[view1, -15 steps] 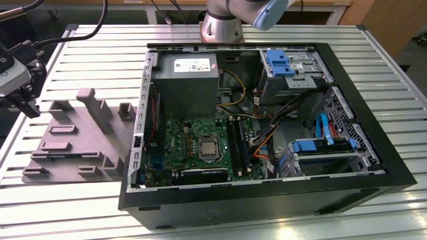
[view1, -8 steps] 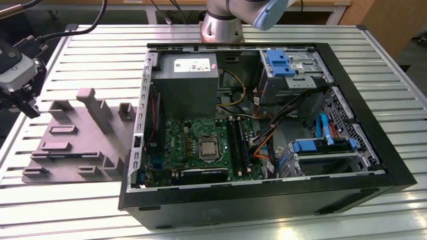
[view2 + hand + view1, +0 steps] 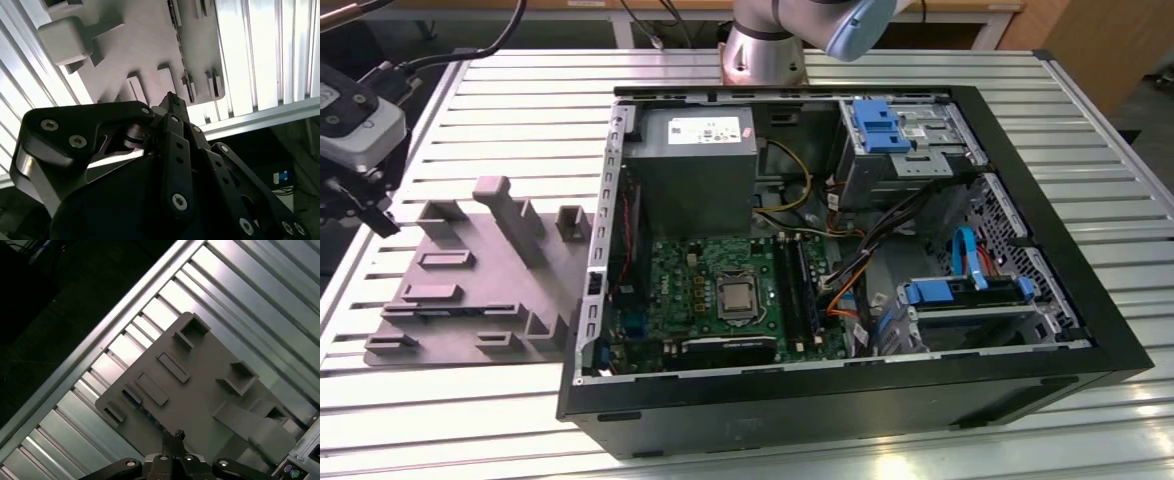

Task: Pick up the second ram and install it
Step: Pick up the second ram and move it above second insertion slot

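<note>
My gripper (image 3: 376, 218) hangs at the exterior view's far left, above the table's edge and just off the left side of the grey fixture plate (image 3: 480, 290). Its dark fingers meet at their tips in both wrist views (image 3: 173, 102) (image 3: 178, 434), shut, and I see nothing between them. The fixture plate (image 3: 145, 45) (image 3: 200, 390) lies under and ahead of the tips, with grey blocks and a narrow holder. The second ram is the thin dark stick standing in that holder. The black memory slots (image 3: 798, 285) on the motherboard (image 3: 707, 290) are too dark to tell what sits in them.
An open black computer case (image 3: 854, 400) lies on the slatted metal table (image 3: 494, 90), with a grey power supply (image 3: 687, 160), blue drive brackets and loose cables inside. The arm's base (image 3: 761, 50) stands behind the case. The table's edge (image 3: 100, 340) drops to dark floor close to the gripper.
</note>
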